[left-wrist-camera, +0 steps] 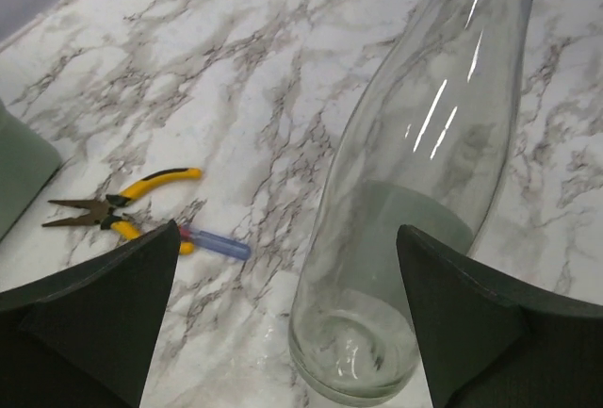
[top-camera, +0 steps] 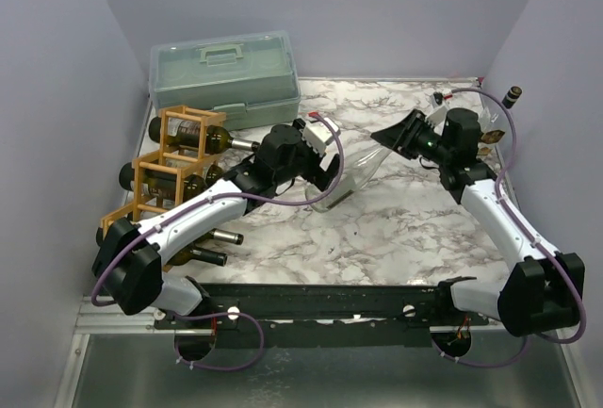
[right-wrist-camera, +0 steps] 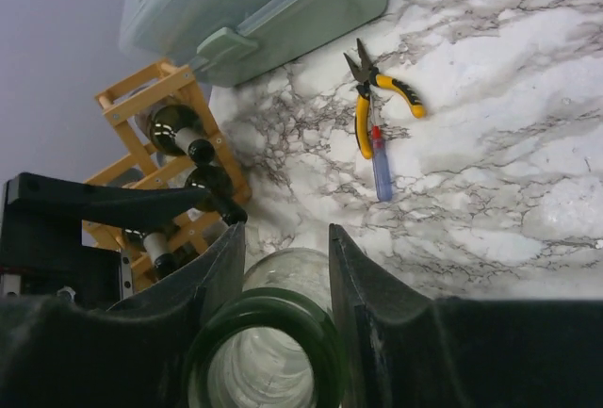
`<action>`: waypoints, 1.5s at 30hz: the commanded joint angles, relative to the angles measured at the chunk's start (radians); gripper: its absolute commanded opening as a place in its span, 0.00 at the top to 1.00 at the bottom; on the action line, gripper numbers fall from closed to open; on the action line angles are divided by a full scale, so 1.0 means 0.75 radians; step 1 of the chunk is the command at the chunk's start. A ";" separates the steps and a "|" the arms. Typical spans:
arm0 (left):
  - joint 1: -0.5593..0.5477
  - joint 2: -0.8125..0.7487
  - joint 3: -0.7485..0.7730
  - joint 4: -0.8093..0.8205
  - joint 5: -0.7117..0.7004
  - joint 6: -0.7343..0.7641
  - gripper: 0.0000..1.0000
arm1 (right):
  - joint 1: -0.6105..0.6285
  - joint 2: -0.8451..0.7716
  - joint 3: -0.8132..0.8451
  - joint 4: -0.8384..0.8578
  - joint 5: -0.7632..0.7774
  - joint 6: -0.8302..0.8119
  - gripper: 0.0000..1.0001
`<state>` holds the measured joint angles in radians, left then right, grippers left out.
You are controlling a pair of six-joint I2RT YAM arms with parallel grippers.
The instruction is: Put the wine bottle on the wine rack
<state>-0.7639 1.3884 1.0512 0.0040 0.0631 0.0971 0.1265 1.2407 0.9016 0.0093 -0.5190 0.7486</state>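
Marble tabletop (top-camera: 405, 229): clear glass wine bottle (left-wrist-camera: 415, 144), stiff, slick, breakable. Right gripper (right-wrist-camera: 285, 238) clamps its neck; left gripper (left-wrist-camera: 287, 231) stands open astride the base. I judge neck-plus-base hold safest.

The wine bottle (left-wrist-camera: 405, 172) is glossy clear glass, the wine rack (top-camera: 179, 155) bare wood, the toolbox (top-camera: 226, 73) plastic.

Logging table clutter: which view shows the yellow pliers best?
Right wrist: the yellow pliers lie whole and sharp, well inside the frame. Left wrist shows the pliers larger, but a finger hides part of one handle. Top external does not show them.
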 commanded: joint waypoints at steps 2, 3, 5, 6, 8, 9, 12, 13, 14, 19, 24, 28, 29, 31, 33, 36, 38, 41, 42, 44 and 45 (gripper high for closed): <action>-0.042 0.073 0.067 -0.056 0.208 -0.110 0.01 | 0.057 -0.071 0.020 0.255 -0.108 0.215 0.99; -0.053 0.085 0.076 -0.066 0.219 -0.109 0.01 | 0.064 -0.079 0.012 0.262 -0.101 0.222 0.99; -0.075 0.114 0.083 -0.084 0.224 -0.095 0.01 | 0.073 -0.098 -0.002 0.287 -0.097 0.252 0.99; -0.085 0.132 0.087 -0.094 0.217 -0.086 0.01 | 0.078 -0.105 -0.008 0.300 -0.101 0.264 0.99; -0.100 0.157 0.112 -0.126 0.184 -0.090 0.01 | 0.086 -0.120 -0.010 0.307 -0.095 0.260 0.99; -0.103 0.161 0.120 -0.129 0.186 -0.105 0.01 | 0.087 -0.127 -0.010 0.297 -0.083 0.255 0.99; -0.110 0.182 0.122 -0.130 0.199 -0.108 0.01 | 0.087 -0.144 -0.023 0.310 -0.092 0.285 0.99; -0.117 0.192 0.125 -0.138 0.184 -0.101 0.01 | 0.089 -0.150 -0.027 0.323 -0.095 0.296 0.99; -0.126 0.199 0.130 -0.151 0.153 -0.083 0.01 | 0.089 -0.159 -0.032 0.338 -0.100 0.312 0.99; -0.147 0.177 0.122 -0.179 -0.051 0.032 0.08 | 0.089 -0.205 -0.028 0.339 -0.114 0.345 0.99; -0.149 0.106 0.103 -0.197 -0.186 0.171 0.75 | 0.088 -0.234 -0.029 0.322 -0.145 0.360 0.99; -0.179 0.067 0.071 -0.192 -0.288 0.282 1.00 | 0.089 -0.229 -0.040 0.293 -0.202 0.337 0.97; -0.191 0.056 0.053 -0.175 -0.309 0.321 1.00 | 0.088 -0.231 -0.040 0.263 -0.211 0.319 0.90; -0.220 0.034 0.018 -0.141 -0.390 0.395 1.00 | 0.088 -0.230 -0.034 0.205 -0.240 0.248 0.71; -0.251 0.005 -0.010 -0.114 -0.457 0.468 1.00 | 0.089 -0.224 0.002 0.078 -0.240 0.133 0.49; -0.270 -0.027 -0.066 -0.049 -0.507 0.560 1.00 | 0.088 -0.181 0.109 -0.207 -0.226 -0.058 0.26; -0.278 -0.033 -0.072 -0.045 -0.544 0.602 1.00 | 0.089 -0.153 0.168 -0.344 -0.225 -0.159 0.20; -0.282 -0.061 -0.117 -0.013 -0.550 0.658 1.00 | 0.089 -0.139 0.221 -0.474 -0.226 -0.256 0.01; -0.284 -0.068 -0.138 0.023 -0.556 0.688 1.00 | 0.088 -0.137 0.239 -0.524 -0.221 -0.296 0.00; -0.292 -0.085 -0.157 0.040 -0.560 0.737 1.00 | 0.089 -0.121 0.307 -0.657 -0.164 -0.406 0.00; -0.294 -0.095 -0.165 0.042 -0.552 0.763 1.00 | 0.089 -0.107 0.343 -0.738 -0.112 -0.461 0.00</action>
<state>-0.9672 1.4124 0.9230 -0.1291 -0.2859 0.5404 0.1905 1.1305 1.0714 -0.2825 -0.6518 0.5968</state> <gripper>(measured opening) 0.834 0.994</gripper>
